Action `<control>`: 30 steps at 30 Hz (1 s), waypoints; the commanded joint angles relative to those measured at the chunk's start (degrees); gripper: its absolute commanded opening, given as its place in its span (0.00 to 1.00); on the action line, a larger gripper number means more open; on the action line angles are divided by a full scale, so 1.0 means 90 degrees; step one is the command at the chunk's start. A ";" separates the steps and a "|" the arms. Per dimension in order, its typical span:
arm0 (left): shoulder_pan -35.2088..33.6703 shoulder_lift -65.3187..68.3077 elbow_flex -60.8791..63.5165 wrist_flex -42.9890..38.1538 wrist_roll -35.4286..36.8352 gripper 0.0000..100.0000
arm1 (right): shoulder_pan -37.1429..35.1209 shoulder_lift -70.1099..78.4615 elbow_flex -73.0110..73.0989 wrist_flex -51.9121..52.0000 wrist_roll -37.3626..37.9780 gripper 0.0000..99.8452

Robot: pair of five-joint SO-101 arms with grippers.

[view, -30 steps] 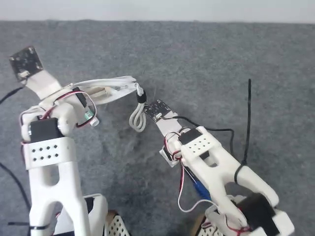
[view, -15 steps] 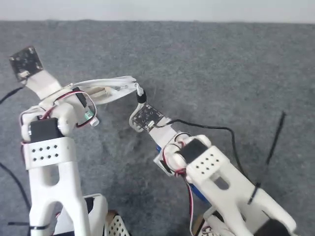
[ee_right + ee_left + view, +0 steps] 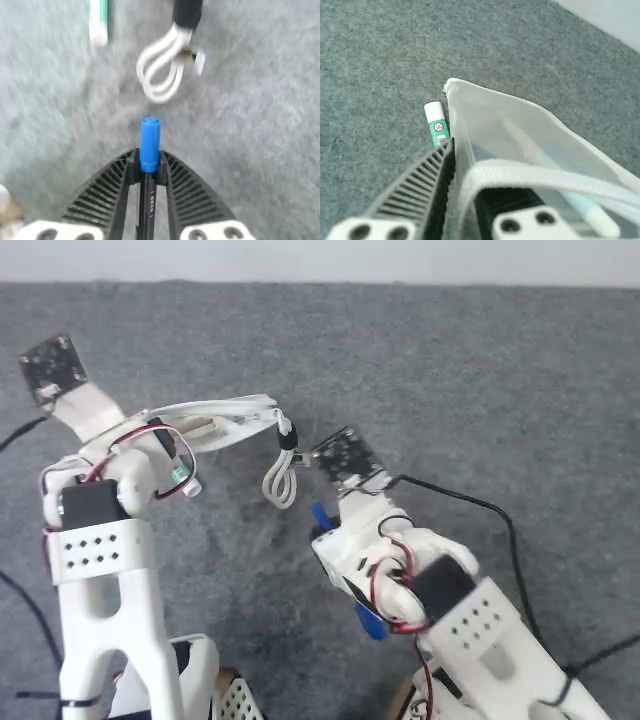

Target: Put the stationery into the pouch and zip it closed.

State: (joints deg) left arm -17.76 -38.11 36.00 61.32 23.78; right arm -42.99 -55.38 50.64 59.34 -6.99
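The left gripper (image 3: 462,167) is clamping the rim of a translucent pouch (image 3: 485,107), one ridged finger outside the wall and the other inside, and is holding it up off the grey felt-like table cover (image 3: 480,370). Through the cloudy plastic a pale teal pen (image 3: 580,206) and a pinkish stick are showing, but their shapes are hard to make out. A green-and-white tube (image 3: 436,123) is lying on the cover just beside the pouch, one end hiding behind the outer finger. In the high view the arm is covering much of the pouch. A white cord loop (image 3: 281,483) is dangling from the pouch's end. Just right of the loop, the right gripper (image 3: 149,160) is pinching a blue-capped pen (image 3: 149,142) with its cap pointing toward the loop without touching it. The pen's dark barrel is disappearing between the fingers.
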 commanded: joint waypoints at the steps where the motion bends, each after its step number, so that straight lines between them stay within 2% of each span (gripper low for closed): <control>1: -0.0010 -0.0049 -0.0054 -0.0215 0.0068 0.01 | -0.0054 -0.0571 -0.0127 -0.0464 -0.0244 0.01; 10: -0.0010 -0.0049 -0.0054 -0.0215 0.0068 0.01 | -0.0054 -0.1060 -0.0166 -0.2535 -0.0195 0.01; 14: -0.0010 -0.0049 -0.0054 -0.0215 0.0068 0.01 | -0.0054 -0.1040 -0.0166 -0.3541 0.0205 0.01; 24: -0.0010 -0.0049 -0.0054 -0.0215 0.0068 0.01 | -0.0269 -0.1021 -0.0469 -0.5797 0.0225 0.01; 30: -0.0010 -0.0049 -0.0054 -0.0215 0.0068 0.01 | -0.0444 -0.0181 -0.0635 -0.7292 0.0234 0.01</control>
State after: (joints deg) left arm -17.76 -38.11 36.00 61.32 23.78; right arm -46.24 -61.45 49.76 0.35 -5.76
